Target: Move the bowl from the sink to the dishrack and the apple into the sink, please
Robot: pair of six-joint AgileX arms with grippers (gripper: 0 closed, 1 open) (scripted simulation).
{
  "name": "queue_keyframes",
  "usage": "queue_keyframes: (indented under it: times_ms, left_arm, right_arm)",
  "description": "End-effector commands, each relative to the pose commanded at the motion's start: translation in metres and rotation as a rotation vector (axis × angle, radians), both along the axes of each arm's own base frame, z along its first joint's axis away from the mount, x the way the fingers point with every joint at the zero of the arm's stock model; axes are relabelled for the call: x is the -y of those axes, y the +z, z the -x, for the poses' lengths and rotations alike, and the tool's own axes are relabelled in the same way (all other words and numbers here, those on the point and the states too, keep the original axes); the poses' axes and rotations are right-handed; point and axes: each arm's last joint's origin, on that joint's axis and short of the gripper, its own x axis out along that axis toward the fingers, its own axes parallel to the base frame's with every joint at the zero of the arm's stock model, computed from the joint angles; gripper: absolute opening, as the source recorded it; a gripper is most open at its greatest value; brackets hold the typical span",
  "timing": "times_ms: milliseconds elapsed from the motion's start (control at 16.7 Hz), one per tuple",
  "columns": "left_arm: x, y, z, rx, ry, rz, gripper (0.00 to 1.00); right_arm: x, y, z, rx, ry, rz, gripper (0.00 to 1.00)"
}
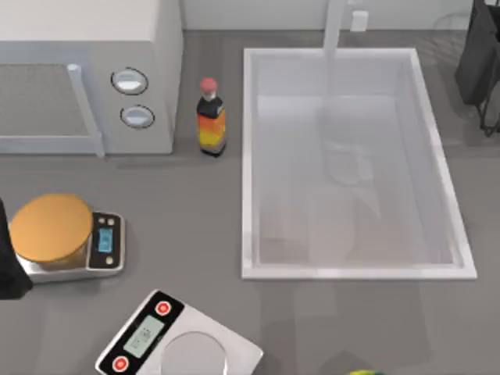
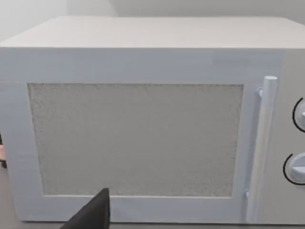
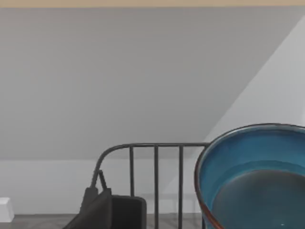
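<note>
showing bowl (image 3: 252, 176) beside right hand's finger (image 3: 95, 212), by dishrack (image 3: 155, 176).

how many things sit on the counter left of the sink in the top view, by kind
microwave: 1
sauce bottle: 1
kitchen scales: 2
orange-tan disc, on the left scale: 1
total: 5
</note>
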Motion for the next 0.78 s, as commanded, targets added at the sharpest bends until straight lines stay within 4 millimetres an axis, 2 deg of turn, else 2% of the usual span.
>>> queue_keyframes:
  times_ms: [180,360,540,660,780]
  left_arm:
    - [0.000,0.000,0.000,0.000,0.000,0.000,1.00]
    - [0.000,0.000,0.000,0.000,0.000,0.000,1.00]
    - [0.000,0.000,0.000,0.000,0.000,0.000,1.00]
    - [0.000,0.000,0.000,0.000,0.000,0.000,1.00]
    - [0.000,0.000,0.000,0.000,0.000,0.000,1.00]
  right_arm:
    - [-0.021,0.017,0.058,0.051,0.000,0.011,1.00]
    - [-0.038,0.017,0.118,0.124,0.000,0.021,1.00]
    - [-0.049,-0.008,0.163,0.162,0.002,0.020,1.00]
    - [-0.053,-0.033,0.179,0.150,0.003,0.014,1.00]
    - [-0.055,-0.059,0.187,0.117,0.006,0.009,1.00]
